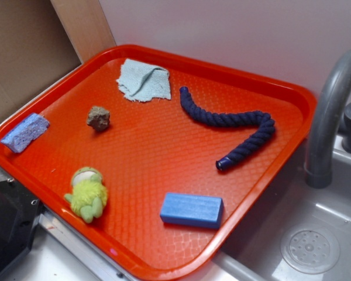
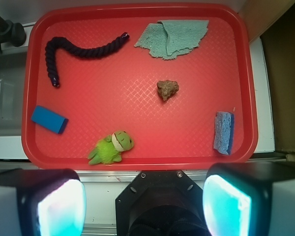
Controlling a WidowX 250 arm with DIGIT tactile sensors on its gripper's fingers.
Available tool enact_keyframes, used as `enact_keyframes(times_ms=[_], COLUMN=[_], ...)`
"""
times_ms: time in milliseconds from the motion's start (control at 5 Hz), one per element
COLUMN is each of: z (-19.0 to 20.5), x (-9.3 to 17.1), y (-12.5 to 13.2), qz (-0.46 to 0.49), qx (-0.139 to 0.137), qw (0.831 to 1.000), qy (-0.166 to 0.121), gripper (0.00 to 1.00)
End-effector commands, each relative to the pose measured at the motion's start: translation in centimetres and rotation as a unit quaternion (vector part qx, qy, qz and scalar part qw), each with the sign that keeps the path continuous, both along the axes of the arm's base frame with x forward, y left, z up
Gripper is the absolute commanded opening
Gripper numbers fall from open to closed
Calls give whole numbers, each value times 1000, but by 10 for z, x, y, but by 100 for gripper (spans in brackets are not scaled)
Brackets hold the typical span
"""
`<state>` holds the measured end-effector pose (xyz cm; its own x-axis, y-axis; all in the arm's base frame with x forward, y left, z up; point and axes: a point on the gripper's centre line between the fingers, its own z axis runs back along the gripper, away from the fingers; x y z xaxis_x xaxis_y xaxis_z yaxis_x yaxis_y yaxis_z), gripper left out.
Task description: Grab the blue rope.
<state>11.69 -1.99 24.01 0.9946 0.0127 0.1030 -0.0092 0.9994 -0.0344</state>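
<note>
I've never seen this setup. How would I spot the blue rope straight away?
Look at the big red tray beside the grey sink. The blue rope lies in the tray's corner nearest the faucet, next to a pale green cloth. It is the only long, wavy thing there: a thick, dark navy twisted cord, unlike the bright blue block.

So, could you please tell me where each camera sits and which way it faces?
Exterior: off the tray's corner, angled down across it toward the wall and sink faucet; no robot part identifiable.
Wrist: on the arm, looking straight down; the open hand fills the bottom edge, short of the tray.
Shared: blue rope, cloth, rock, frog toy, block, sponge.
</note>
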Motion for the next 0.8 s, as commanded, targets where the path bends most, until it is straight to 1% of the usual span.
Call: enact_keyframes(times_ms=[0, 200, 400, 600], z=[0, -6, -15, -26], x=[0, 12, 29, 60], y=[0, -33, -62, -89], qz=[0, 36, 88, 200], qx=[0, -56, -72, -90], qw=[1000, 997, 993, 972], qy=[0, -29, -44, -79], gripper=[100, 100, 100, 100])
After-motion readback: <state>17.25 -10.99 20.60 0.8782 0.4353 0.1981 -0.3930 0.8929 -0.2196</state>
